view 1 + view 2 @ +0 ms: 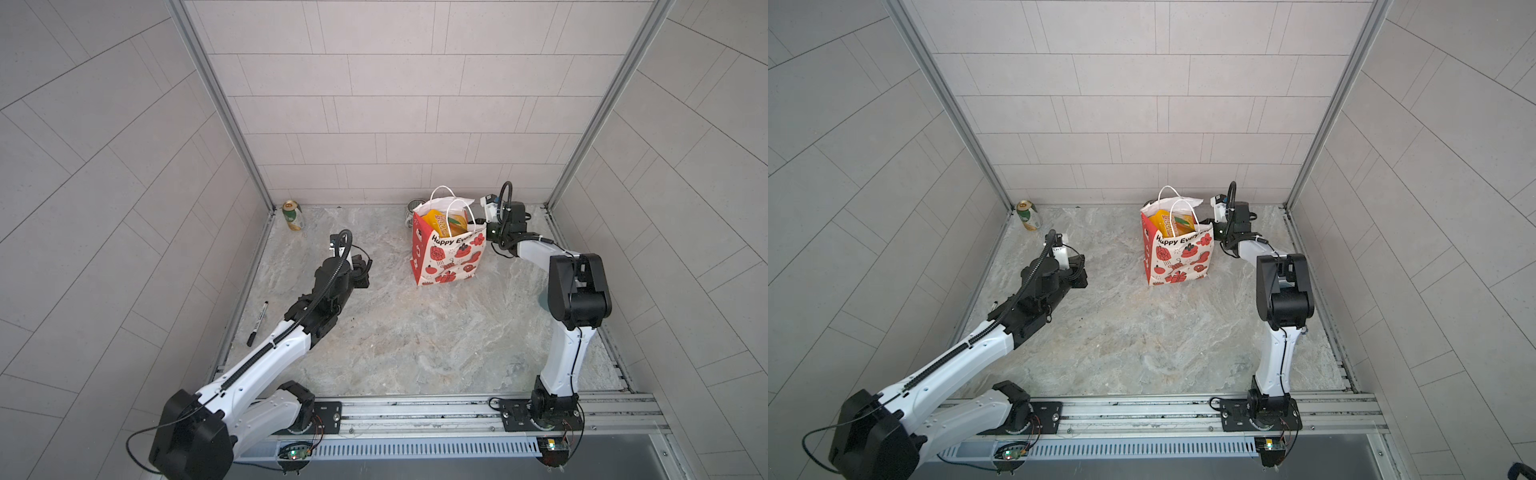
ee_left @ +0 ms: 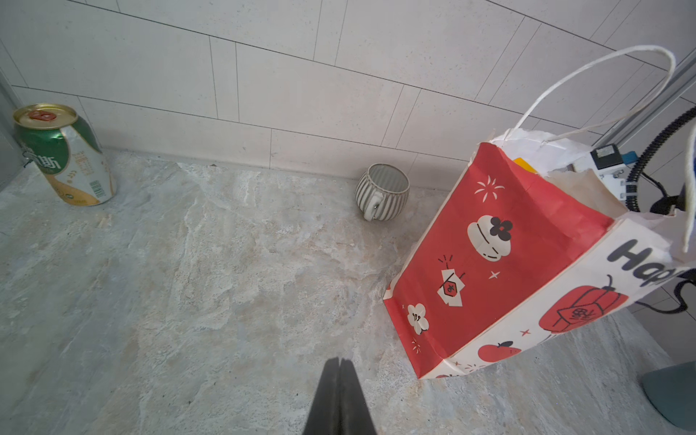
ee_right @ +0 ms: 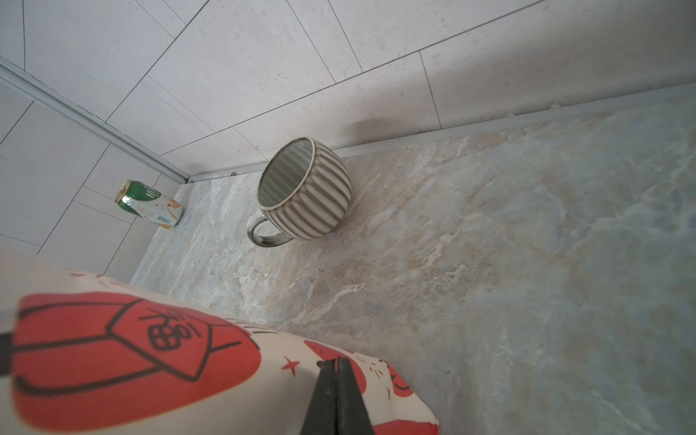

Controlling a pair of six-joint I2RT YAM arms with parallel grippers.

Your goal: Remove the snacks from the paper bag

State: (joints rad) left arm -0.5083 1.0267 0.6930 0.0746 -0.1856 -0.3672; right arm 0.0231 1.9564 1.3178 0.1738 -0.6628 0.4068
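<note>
Two arms were at work, each with one gripper, and both grippers had their jaws pressed together on nothing that I could see. The left gripper (image 2: 340, 366) hung low over the bare stone-patterned table (image 1: 395, 332). The right gripper (image 3: 336, 363) sat just beside the upper edge of the one paper bag (image 1: 449, 253), on the bag's side away from the left arm; from where I stood I could not tell whether its tips touched the paper. The bag stood upright with its mouth open and its two white cord handles (image 2: 647, 47) sticking up, well apart from the left gripper, ahead of it and off to its right. The snacks (image 1: 441, 224) were all inside the bag, none on the table. I could count at least two yellow-orange packet tops poking out of the mouth, with a bit of green on another, but the rest were hidden by the bag's walls. One ribbed mug (image 2: 382, 190) stood upright by the back wall, by the bag's back left corner and ahead of the right gripper's closed tips. One green and gold can (image 1: 292, 215), dented, stood in the far corner, ahead of the left gripper and off to its left. One black marker (image 1: 257, 324) lay flat on the table behind the left gripper, beside that arm's forearm.
</note>
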